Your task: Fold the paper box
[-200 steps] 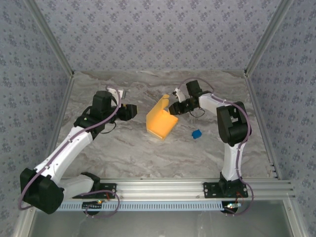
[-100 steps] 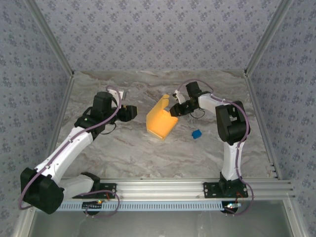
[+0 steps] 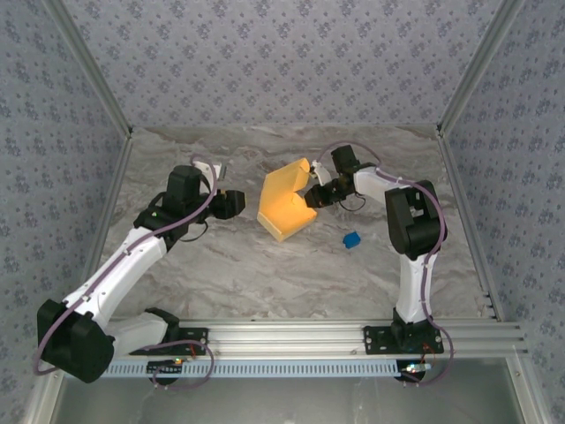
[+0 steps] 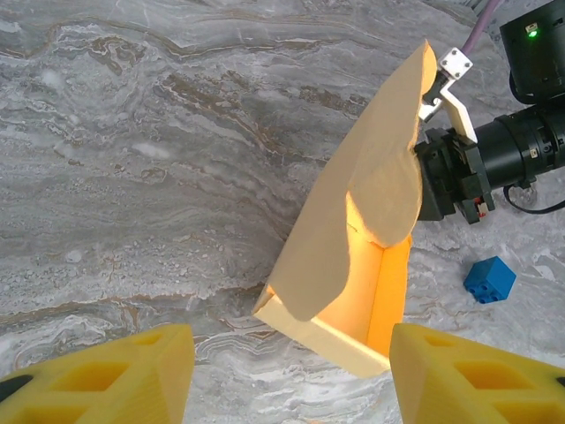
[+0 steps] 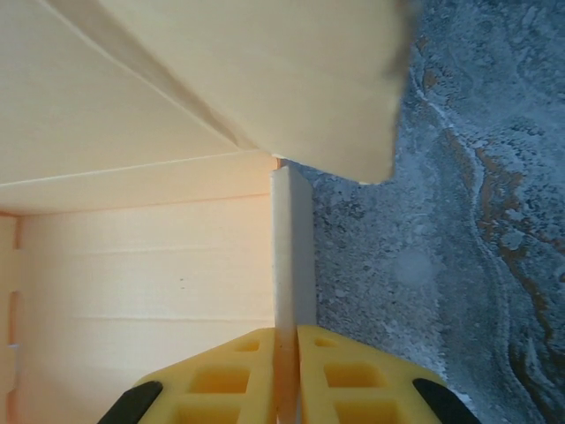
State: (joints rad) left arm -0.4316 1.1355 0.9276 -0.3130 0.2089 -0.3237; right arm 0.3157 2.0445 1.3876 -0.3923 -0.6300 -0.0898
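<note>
While the right gripper (image 5: 287, 349) pinched a thin upright wall of the paper box (image 3: 282, 205), its yellow fingers (image 5: 221, 375) pressed together on that cardboard edge, the left gripper (image 3: 235, 203) hung just left of the box with its fingers (image 4: 124, 371) spread apart and holding nothing. From above, the box sat near the middle of the marble table (image 3: 221, 265), between the two grippers. It was partly folded: an open tray with one large flap raised.

The left wrist camera showed more plainly the tray's bright inner floor and low near wall, the rounded flap leaning over it, and the right arm's black wrist against the box's far side. Bare table lay between the left fingers and the box. A small blue block (image 4: 490, 281) lay on the table right of the box, apart from it. The right wrist view added the crease lines across the box's inner face and the flap's underside overhead.
</note>
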